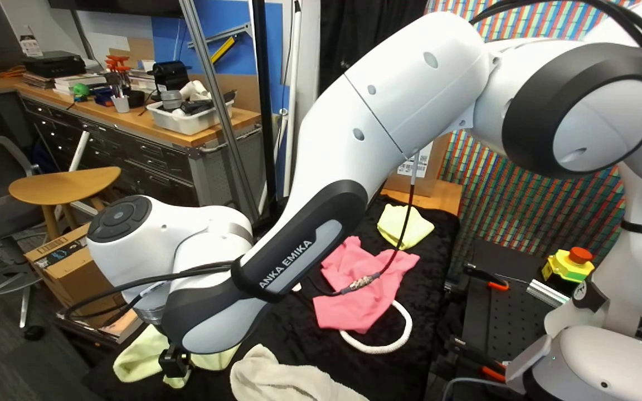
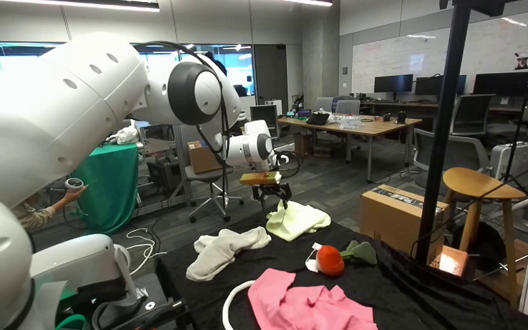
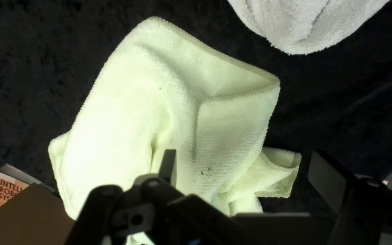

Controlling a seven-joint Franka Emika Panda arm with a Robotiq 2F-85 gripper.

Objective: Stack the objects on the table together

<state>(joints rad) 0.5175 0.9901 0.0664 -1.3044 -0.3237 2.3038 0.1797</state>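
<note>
Arm (image 1: 343, 156) reads "ANKA EMIKA"; orange book (image 3: 9, 189), seemingly, "INTELL ROBO SYS".

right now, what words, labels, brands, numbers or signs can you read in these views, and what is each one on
"ANKA EMIKA": on the arm, start hidden.
"A EMIKA": on the base, start not showing.
"INTELL", "ROBO", "SYS": on the book in the wrist view, rest hidden.
Too small or blurred to read: carton tape, box label, white label, whiteboard.
</note>
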